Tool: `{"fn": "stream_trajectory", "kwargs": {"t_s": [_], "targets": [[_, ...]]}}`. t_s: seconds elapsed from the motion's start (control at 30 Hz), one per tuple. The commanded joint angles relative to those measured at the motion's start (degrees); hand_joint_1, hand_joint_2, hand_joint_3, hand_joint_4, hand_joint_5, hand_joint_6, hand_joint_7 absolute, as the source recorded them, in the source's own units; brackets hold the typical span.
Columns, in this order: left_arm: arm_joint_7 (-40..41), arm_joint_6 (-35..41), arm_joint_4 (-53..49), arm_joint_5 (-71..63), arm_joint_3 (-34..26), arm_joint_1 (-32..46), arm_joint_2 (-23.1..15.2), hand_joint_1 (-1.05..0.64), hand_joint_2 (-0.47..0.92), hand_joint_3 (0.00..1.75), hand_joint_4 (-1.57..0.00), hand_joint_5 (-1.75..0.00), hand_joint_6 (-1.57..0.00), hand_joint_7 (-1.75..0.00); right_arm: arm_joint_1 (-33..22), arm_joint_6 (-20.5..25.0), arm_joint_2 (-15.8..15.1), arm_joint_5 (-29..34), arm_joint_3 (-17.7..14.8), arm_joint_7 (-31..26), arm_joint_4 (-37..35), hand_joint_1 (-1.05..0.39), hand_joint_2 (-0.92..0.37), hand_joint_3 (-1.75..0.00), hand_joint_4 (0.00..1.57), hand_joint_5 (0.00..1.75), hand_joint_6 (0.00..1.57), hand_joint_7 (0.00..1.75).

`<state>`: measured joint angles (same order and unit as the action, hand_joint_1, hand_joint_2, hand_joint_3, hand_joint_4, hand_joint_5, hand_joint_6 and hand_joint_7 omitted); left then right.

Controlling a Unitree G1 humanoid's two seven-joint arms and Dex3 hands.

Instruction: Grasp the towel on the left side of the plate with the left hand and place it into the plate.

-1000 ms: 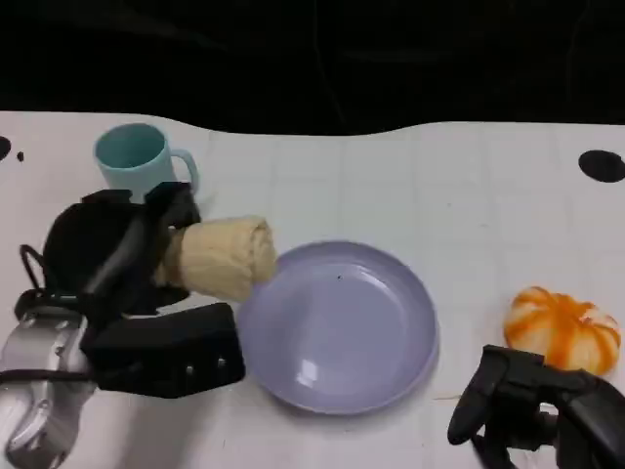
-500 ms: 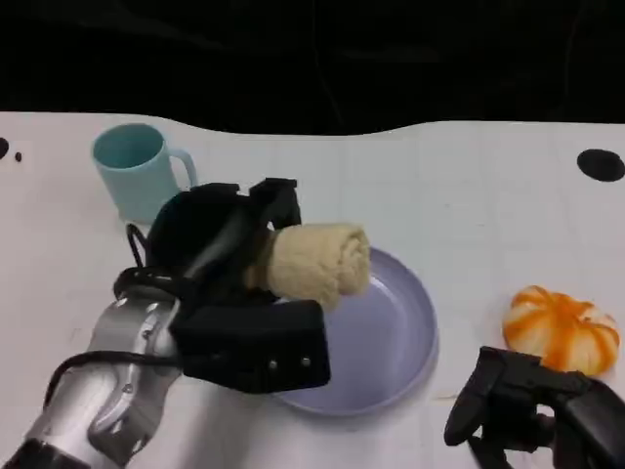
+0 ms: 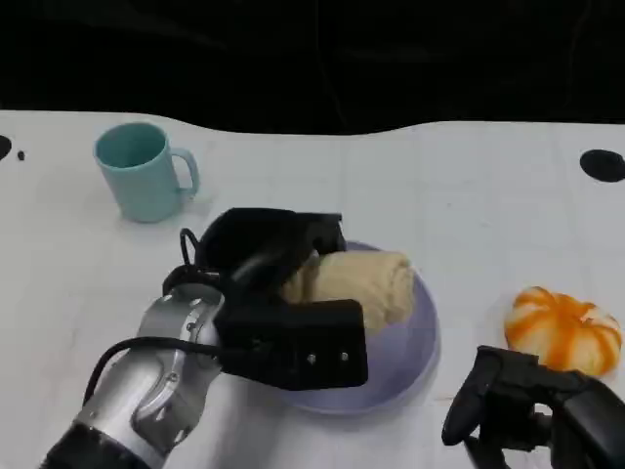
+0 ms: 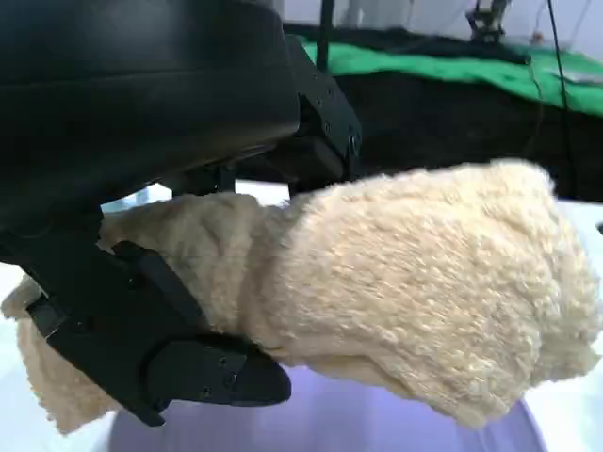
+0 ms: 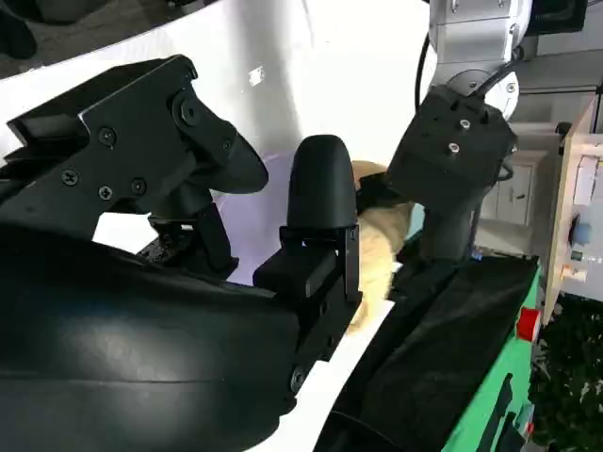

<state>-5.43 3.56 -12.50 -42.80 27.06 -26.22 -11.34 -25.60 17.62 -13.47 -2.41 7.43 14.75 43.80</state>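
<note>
already the left hand [image 3: 278, 259] clutched the rolled cream terry towel [image 3: 354, 285] just above the round lavender plate [image 3: 415, 337], so only lowering and letting go remained, judging by the views.

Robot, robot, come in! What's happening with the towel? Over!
Left hand holds towel over the plate. Right hand nearly closed, raised by the pumpkin. Nothing in the way.
</note>
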Motion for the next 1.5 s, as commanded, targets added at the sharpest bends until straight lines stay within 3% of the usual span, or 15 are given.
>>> {"fn": "stream_trajectory", "kwargs": {"t_s": [0.03,0.1,0.23,0.57,0.87,1.03,1.2,1.3,1.37,1.4,1.43,1.5], "targets": [[-3.8,1.3,1.3,-0.6,1.1,-0.9,-0.6,-0.5,0.92,0.12,-0.42,-0.6,-0.52,-0.03,0.0,0.2,-0.4,0.2,0.0,-0.3,0.6,-0.07,-0.56,-1.11,0.74,1.74,0.66,1.42],[-5.1,2.2,2.1,-1.1,1.4,-0.7,-0.9,-0.62,0.92,0.13,-0.3,-0.46,-0.34,-0.01,0.0,-0.1,-0.4,0.4,0.1,-0.3,0.4,-0.06,-0.56,-1.11,0.75,1.74,0.66,1.41],[-6.5,3.8,3.8,-3.0,2.0,-0.4,-1.5,-0.8,0.92,0.17,-0.14,-0.36,-0.16,0.0,0.1,0.0,-0.2,-0.1,-0.1,-0.2,0.3,-0.07,-0.56,-1.11,0.75,1.74,0.67,1.41],[-9.2,3.9,9.9,-4.3,1.3,0.7,-4.2,-0.86,0.92,0.15,-0.12,-0.39,-0.17,-0.02,0.4,-0.4,-0.4,0.1,-0.2,-0.2,-0.1,-0.07,-0.55,-1.12,0.76,1.74,0.68,1.39],[-8.6,2.9,20.1,-1.0,-5.0,6.7,-7.5,-0.76,0.92,0.11,-0.24,-0.5,-0.26,-0.06,0.3,0.5,-0.9,0.3,-0.5,0.1,0.4,-0.07,-0.55,-1.12,0.75,1.72,0.68,1.39],[-7.9,0.8,25.7,4.3,-10.3,12.1,-8.5,-0.61,0.92,0.08,-0.3,-0.65,-0.37,-0.09,0.3,0.4,-0.7,0.3,-0.2,-0.2,0.3,-0.07,-0.56,-1.1,0.75,1.72,0.68,1.39],[-7.4,1.3,31.3,16.7,-18.2,19.5,-4.4,-0.42,0.92,0.1,-0.46,-0.75,-0.53,-0.15,0.2,0.8,-0.6,-0.1,-0.2,-0.1,0.5,-0.07,-0.57,-1.08,0.75,1.73,0.67,1.38],[-6.0,-0.3,33.2,25.2,-22.3,24.1,-0.9,-0.26,0.92,0.11,-0.57,-0.97,-0.71,-0.23,0.3,0.9,-0.6,-0.1,-0.2,0.0,0.5,-0.07,-0.58,-1.07,0.74,1.73,0.67,1.38],[-5.3,-0.1,34.5,28.8,-23.8,26.7,1.1,-0.19,0.88,0.23,-0.62,-1.13,-0.74,-0.4,0.4,1.0,-0.6,-0.2,-0.2,0.0,0.5,-0.08,-0.58,-1.07,0.74,1.73,0.68,1.39],[-5.0,0.0,35.1,30.4,-24.3,28.0,2.0,-0.17,0.78,0.42,-0.64,-1.18,-0.7,-0.56,0.4,1.1,-0.6,-0.2,-0.2,0.0,0.6,-0.08,-0.58,-1.07,0.75,1.73,0.68,1.39],[-4.8,-0.1,35.6,31.7,-24.8,29.1,2.5,-0.13,0.64,0.73,-0.66,-1.26,-0.66,-0.79,0.5,1.1,-0.6,-0.1,-0.2,0.0,0.6,-0.08,-0.58,-1.07,0.74,1.72,0.67,1.39],[-5.0,0.1,36.8,34.9,-25.7,31.1,3.6,-0.09,0.54,0.95,-0.69,-1.38,-0.64,-1.04,0.4,1.1,-0.5,-0.2,-0.1,0.0,0.6,-0.07,-0.58,-1.07,0.74,1.72,0.67,1.39]]}}
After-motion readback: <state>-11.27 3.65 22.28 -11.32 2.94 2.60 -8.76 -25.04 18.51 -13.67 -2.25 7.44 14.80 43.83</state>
